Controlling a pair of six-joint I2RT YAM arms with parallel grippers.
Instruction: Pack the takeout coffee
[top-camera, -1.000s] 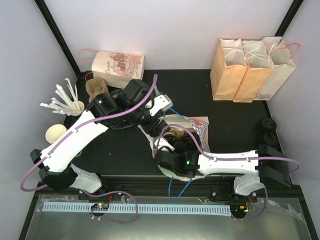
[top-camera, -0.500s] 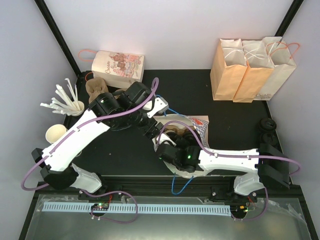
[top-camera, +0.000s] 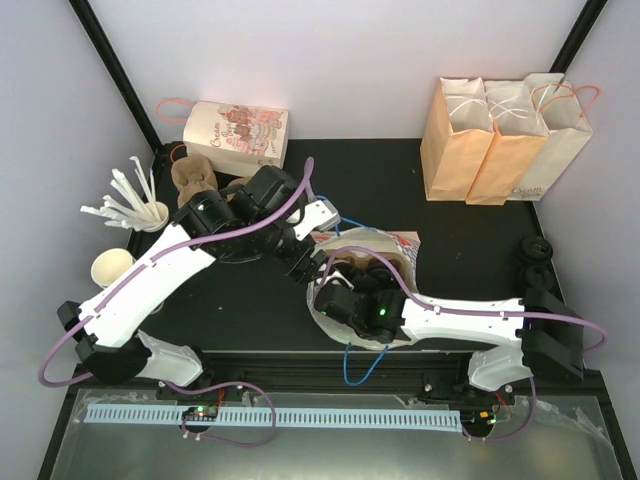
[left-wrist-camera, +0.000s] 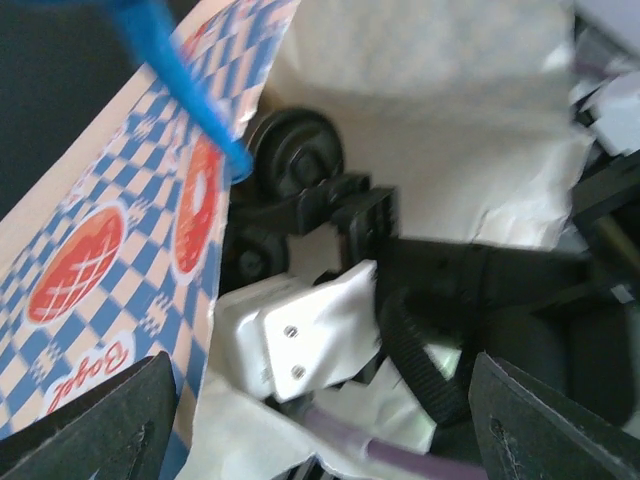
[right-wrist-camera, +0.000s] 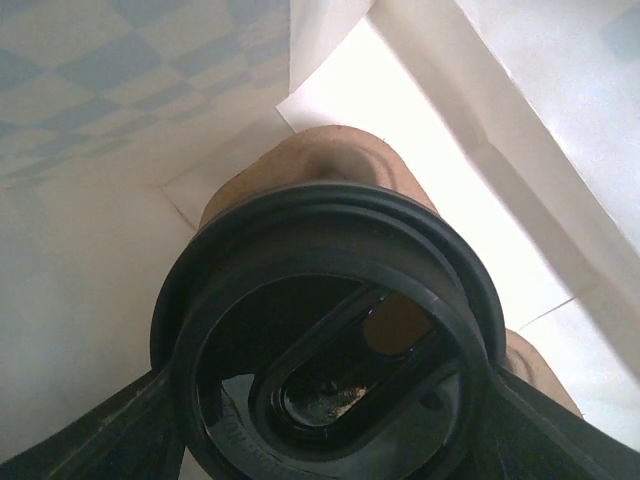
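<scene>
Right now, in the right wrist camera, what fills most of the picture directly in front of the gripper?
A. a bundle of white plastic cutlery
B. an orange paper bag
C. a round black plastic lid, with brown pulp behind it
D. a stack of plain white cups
C: the right wrist view shows a round black lid close up, with the brown pulp carrier and white bag paper behind it.

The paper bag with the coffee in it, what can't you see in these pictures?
- Top view: both arms cover the checkered bag, so the number of cups inside stays hidden.
- Right wrist view: a black lid fills the frame; its cup, and whether the right hand grips it, can't be told.
- Left wrist view: blurred; the right arm blocks the bag's inside, two lids show.
- Top view: the left hand is too small to judge.
</scene>
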